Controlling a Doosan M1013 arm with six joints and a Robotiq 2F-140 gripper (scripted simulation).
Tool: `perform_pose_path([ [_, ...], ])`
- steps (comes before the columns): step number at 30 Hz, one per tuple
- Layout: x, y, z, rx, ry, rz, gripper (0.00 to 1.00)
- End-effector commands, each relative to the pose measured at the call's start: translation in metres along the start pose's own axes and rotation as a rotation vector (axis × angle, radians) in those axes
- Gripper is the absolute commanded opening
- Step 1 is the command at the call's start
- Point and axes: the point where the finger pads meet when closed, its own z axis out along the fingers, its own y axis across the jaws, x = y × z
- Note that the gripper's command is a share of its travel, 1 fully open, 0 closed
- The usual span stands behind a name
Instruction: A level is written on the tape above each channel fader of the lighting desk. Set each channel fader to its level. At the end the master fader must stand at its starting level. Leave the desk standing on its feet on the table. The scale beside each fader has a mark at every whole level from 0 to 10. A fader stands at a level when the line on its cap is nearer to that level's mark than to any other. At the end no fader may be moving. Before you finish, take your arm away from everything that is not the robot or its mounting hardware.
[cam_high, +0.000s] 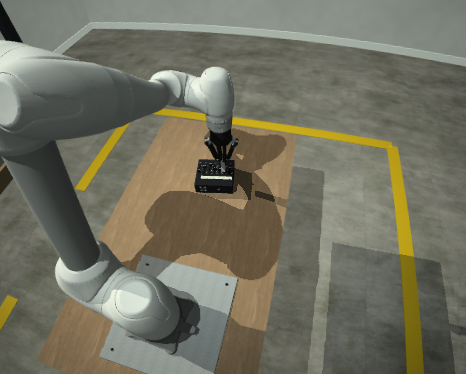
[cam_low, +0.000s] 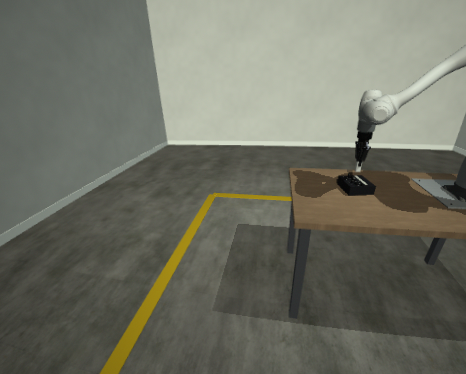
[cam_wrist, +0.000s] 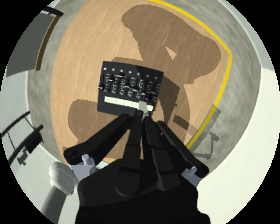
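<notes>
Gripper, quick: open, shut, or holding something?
Gripper: shut, fingers together, holding nothing, tips down at the lighting desk.

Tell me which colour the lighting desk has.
Black, with a white tape strip; the lighting desk shows best in the wrist view.

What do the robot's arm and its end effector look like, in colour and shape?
The arm is smooth, pale grey-white, with thick rounded tube links and bulbous joints, and no visible cables or markings. The end effector is black, with slim jointed linkage fingers below a black collar.
</notes>
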Motion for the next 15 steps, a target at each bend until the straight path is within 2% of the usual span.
perform_pose_path([
  [1, 0.0, 0.0, 0.0008, 0.0, 0.0, 0.0, 0.0],
  [15, -0.0001, 0.0001, 0.0075, 0.0, 0.0, 0.0, 0.0],
])
